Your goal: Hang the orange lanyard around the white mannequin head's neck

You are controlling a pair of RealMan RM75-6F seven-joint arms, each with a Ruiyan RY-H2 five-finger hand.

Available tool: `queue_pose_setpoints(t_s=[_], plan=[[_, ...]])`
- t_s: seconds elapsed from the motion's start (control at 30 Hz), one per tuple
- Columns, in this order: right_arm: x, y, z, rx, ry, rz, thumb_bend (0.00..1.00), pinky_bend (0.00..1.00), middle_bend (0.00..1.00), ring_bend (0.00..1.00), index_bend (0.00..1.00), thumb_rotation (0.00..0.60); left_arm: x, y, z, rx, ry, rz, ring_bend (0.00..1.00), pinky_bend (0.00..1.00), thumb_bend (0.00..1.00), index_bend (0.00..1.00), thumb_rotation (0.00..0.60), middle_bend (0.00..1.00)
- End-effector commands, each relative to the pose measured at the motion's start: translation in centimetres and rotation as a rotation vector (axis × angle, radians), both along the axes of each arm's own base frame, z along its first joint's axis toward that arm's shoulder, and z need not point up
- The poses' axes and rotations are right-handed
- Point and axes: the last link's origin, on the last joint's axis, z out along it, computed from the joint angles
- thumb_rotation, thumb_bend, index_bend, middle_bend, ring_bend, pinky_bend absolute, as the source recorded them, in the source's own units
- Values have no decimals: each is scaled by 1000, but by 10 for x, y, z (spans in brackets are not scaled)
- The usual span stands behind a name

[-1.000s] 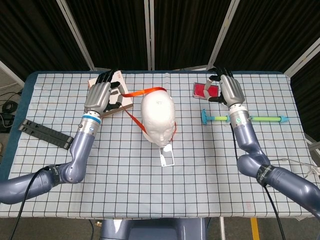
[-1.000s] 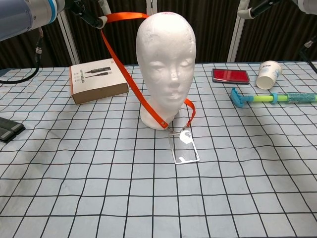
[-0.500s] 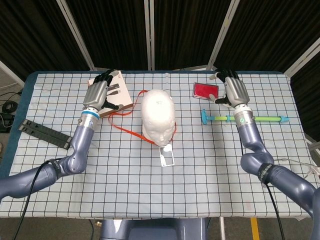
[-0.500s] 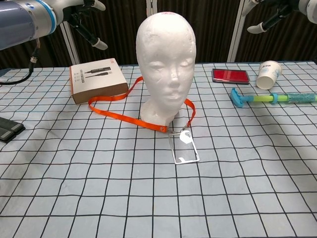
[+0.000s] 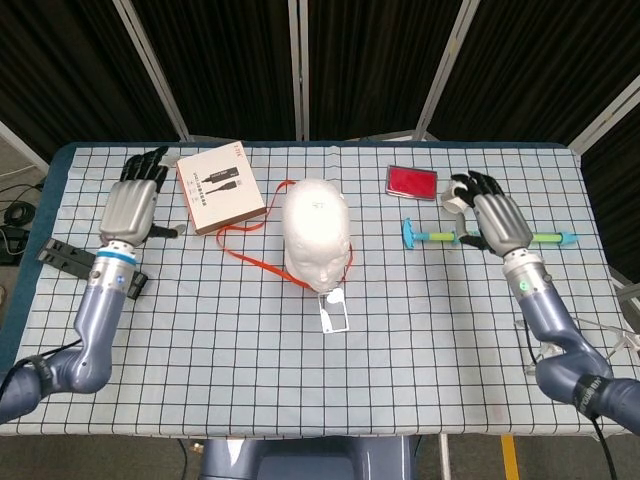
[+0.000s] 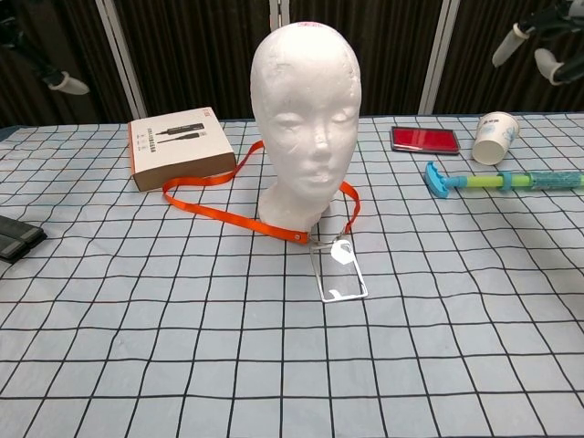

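Note:
The white mannequin head (image 5: pixel 318 225) (image 6: pixel 306 119) stands upright mid-table. The orange lanyard (image 5: pixel 245 250) (image 6: pixel 214 205) loops around its neck; the slack lies on the cloth to its left, and the clear badge holder (image 5: pixel 333 310) (image 6: pixel 339 271) lies flat in front. My left hand (image 5: pixel 135 200) hovers at the far left, well away from the lanyard, fingers spread and holding nothing. My right hand (image 5: pixel 495 215) hovers at the far right, also spread and empty. The chest view catches only the fingertips of each hand (image 6: pixel 64 82) (image 6: pixel 543 41) at the top corners.
A brown box (image 5: pixel 220 185) (image 6: pixel 178 146) lies left of the head, touching the lanyard's slack. A red case (image 5: pixel 411 180), a paper cup (image 6: pixel 495 137) and a blue-green long-handled tool (image 6: pixel 502 180) lie at the right. A black bar (image 5: pixel 85 265) sits at the left edge.
My left hand let go of the lanyard, which dropped around the neck onto the table. Both hands then drew outward, left hand leftward, right hand rightward and nearer.

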Motion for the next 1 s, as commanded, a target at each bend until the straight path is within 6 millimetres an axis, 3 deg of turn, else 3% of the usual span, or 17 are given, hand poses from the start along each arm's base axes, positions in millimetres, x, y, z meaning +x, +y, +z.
queue_pose_setpoints(t_s=[0.03, 0.23, 0.43, 0.6, 0.7, 0.87, 1.0], plan=[[-13, 38, -2, 99, 28, 18, 801, 0, 97, 0, 320, 600, -25, -38, 12, -7, 42, 3, 0, 0, 0, 0, 600, 0], [-10, 71, -26, 250, 46, 83, 923, 0, 114, 0, 323, 600, -58, -90, 23, 2, 79, 32, 0, 0, 0, 0, 600, 0], [6, 89, -73, 365, 42, 162, 1000, 47, 161, 22, 327, 600, -85, -128, 23, 11, 85, 97, 0, 0, 0, 0, 600, 0], [30, 94, -112, 427, 27, 223, 1000, 91, 181, 64, 329, 600, -95, -142, 24, 20, 102, 115, 0, 0, 0, 0, 600, 0], [41, 96, -126, 443, 17, 243, 1000, 104, 184, 75, 330, 600, -97, -144, 26, 31, 104, 112, 0, 0, 0, 0, 600, 0], [62, 101, -153, 458, 15, 283, 1000, 131, 241, 185, 333, 600, -100, -145, 29, 37, 107, 114, 0, 0, 0, 0, 600, 0], [71, 106, -170, 472, 15, 287, 1000, 138, 233, 188, 326, 600, -103, -143, 30, 36, 103, 117, 0, 0, 0, 0, 600, 0]])
